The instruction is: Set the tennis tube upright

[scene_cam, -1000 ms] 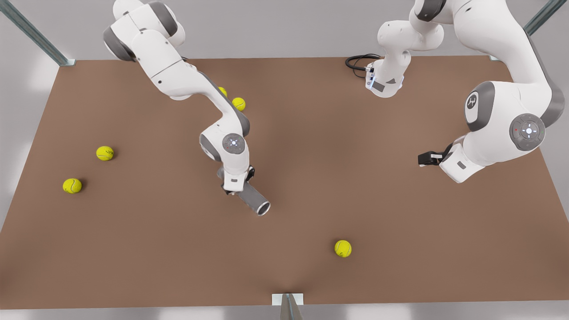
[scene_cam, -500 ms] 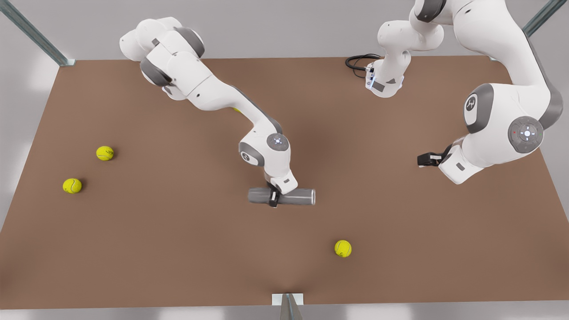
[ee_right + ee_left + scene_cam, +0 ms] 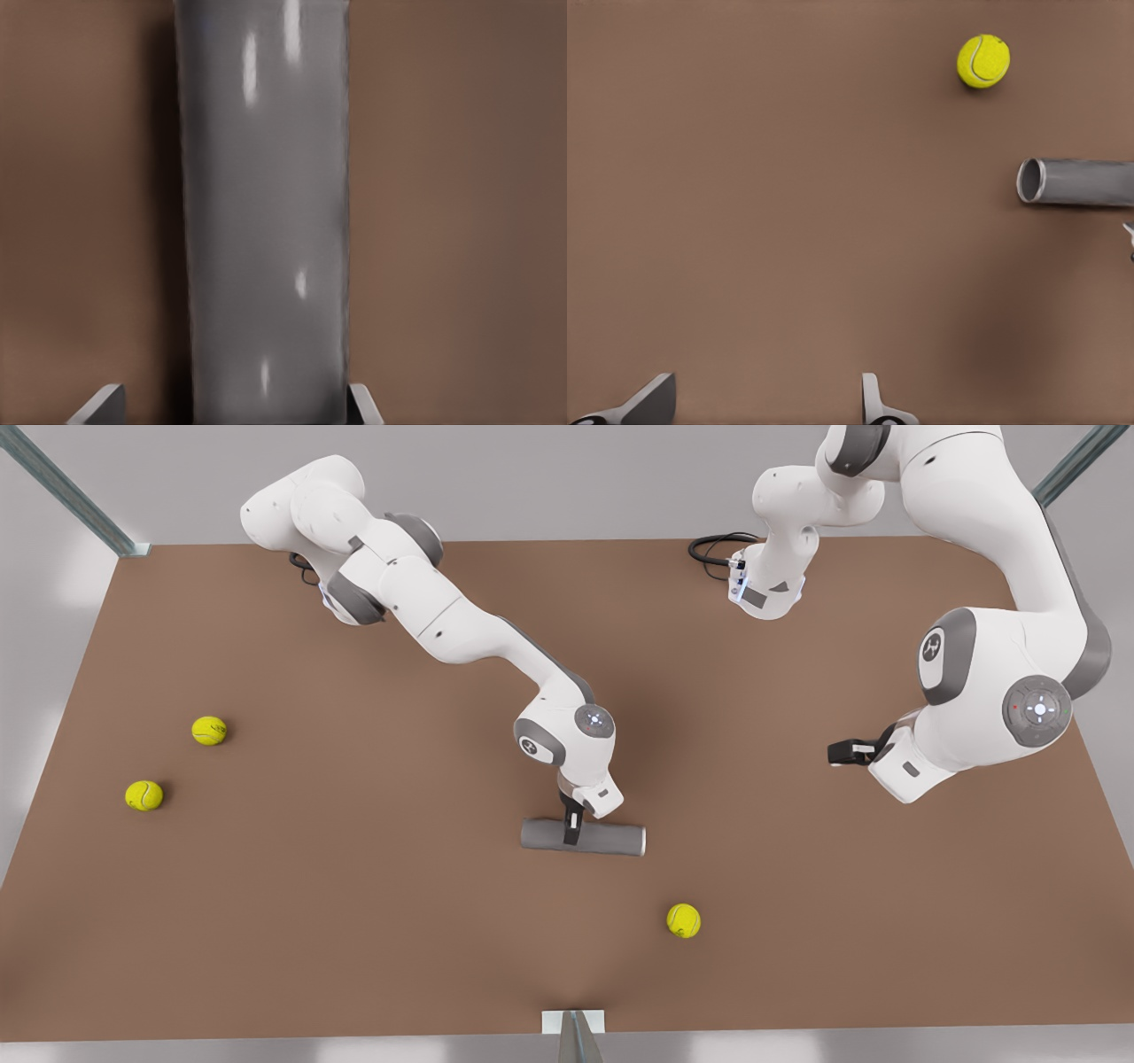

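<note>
In the front view, the plain matte grey hollow tennis tube (image 3: 582,838) lay flat on the brown table (image 3: 266,921), its long axis running across the picture, straddled near mid-length by the right gripper (image 3: 571,832), which reached down from above. The left gripper (image 3: 837,754) waited well apart toward the front view's right. A small yellow-green tennis ball (image 3: 683,919) sat near the tube. In the left wrist view, the left gripper's fingers (image 3: 651,403) stood apart over bare table, the tube's lighter-rimmed open end (image 3: 1030,181) turned toward them. In the right wrist view, the tube (image 3: 261,212) ran straight between the right gripper's fingertips (image 3: 361,403), which stood open around it; righting it likely called for a wrist turn.
</note>
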